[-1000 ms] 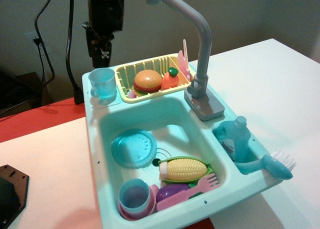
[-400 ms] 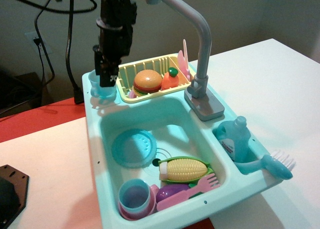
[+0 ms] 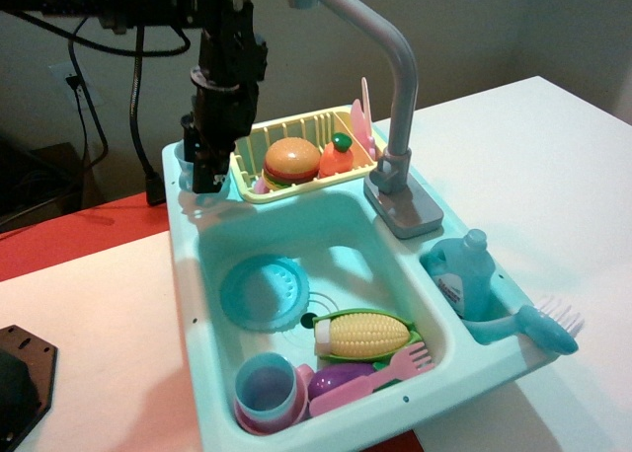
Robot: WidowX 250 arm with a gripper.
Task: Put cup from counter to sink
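Black plastic shows at the far left edge, a dark block lying on the white worktop. Right of it the teal sink begins. On its back-left counter stands the pale blue cup, mostly hidden by the black gripper, which reaches down onto it at a slant. Whether the fingers are closed on the cup or merely around it cannot be told from this view.

Just beside the cup, to its right, sits the yellow rack, holding a toy burger and an orange toy vegetable.

In the basin lies a round teal plate; nearer the front stand a blue cup nested in a pink one, a corn cob, a purple toy and a pink fork.

The grey faucet rises from the sink's back-right rim. Farther right, a side pocket holds a blue bottle, and a brush rests on the front-right corner.
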